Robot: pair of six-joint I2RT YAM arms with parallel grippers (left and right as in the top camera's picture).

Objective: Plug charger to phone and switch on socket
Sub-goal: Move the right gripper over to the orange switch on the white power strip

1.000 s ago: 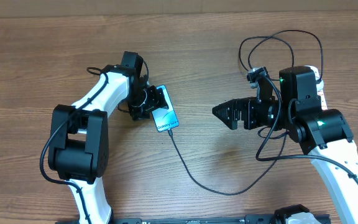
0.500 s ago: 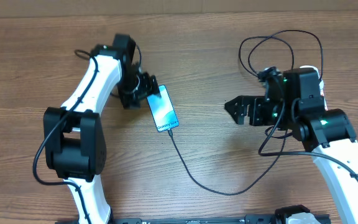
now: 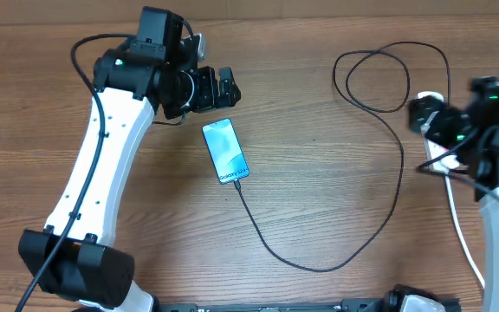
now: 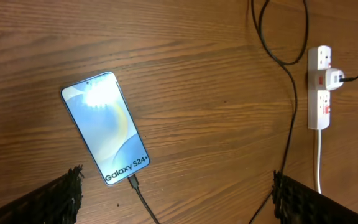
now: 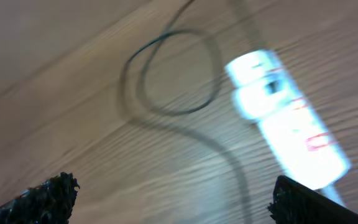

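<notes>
Overhead, the phone (image 3: 225,152) is lying screen-up mid-table, the charger (image 3: 251,217) sitting in its lower end and looping right to the socket (image 4: 319,87). The left gripper (image 4: 179,199) is hovering near the phone, fingers spread wide, holding nothing — the right gripper (image 5: 173,199), likewise spread and empty, is hovering over the socket.

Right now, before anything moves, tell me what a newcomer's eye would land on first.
The phone, its blue-white screen lit, lies left of the table's middle, near the open left gripper. From its near end the thin black charger cable sweeps in a wide curve, then loops toward the white power strip at the table's right side.
</notes>
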